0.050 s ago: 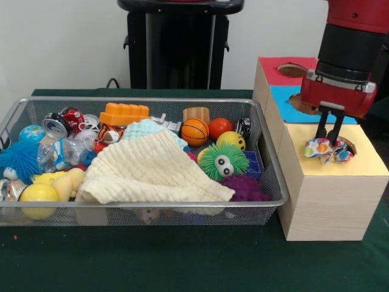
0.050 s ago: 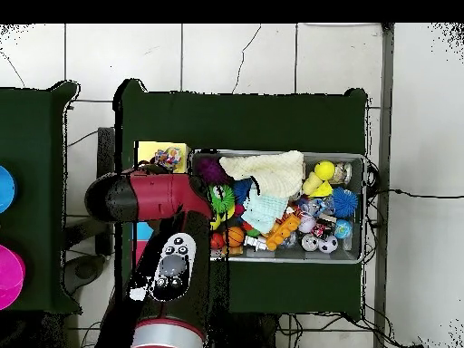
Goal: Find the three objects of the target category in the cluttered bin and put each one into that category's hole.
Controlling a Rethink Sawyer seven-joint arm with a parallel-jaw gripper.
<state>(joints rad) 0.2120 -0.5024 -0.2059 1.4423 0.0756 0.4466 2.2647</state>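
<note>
A crumpled cloth with coloured dots [image 1: 329,150] lies on the yellow section [image 1: 364,159] of the wooden box, at the edge of its hole. My gripper [image 1: 328,141] hangs straight above it, fingers close together with their tips sunk in the cloth, shut on it. In the overhead view the dotted cloth [image 2: 167,157] shows on the yellow section [image 2: 178,148] just beyond the red arm [image 2: 149,195], which hides the gripper. In the wire bin [image 1: 146,210] a large cream cloth [image 1: 152,170] covers other items, with a pale teal cloth [image 1: 146,128] behind it.
The box also has a blue section [image 1: 282,103] and a red section [image 1: 270,70] with a hole [image 1: 292,70]. The bin holds a basketball [image 1: 194,132], a green furry ball [image 1: 223,161], a purple spiky ball [image 1: 243,185], an orange block [image 1: 124,114], a can [image 1: 56,125] and a yellow ball [image 1: 48,185].
</note>
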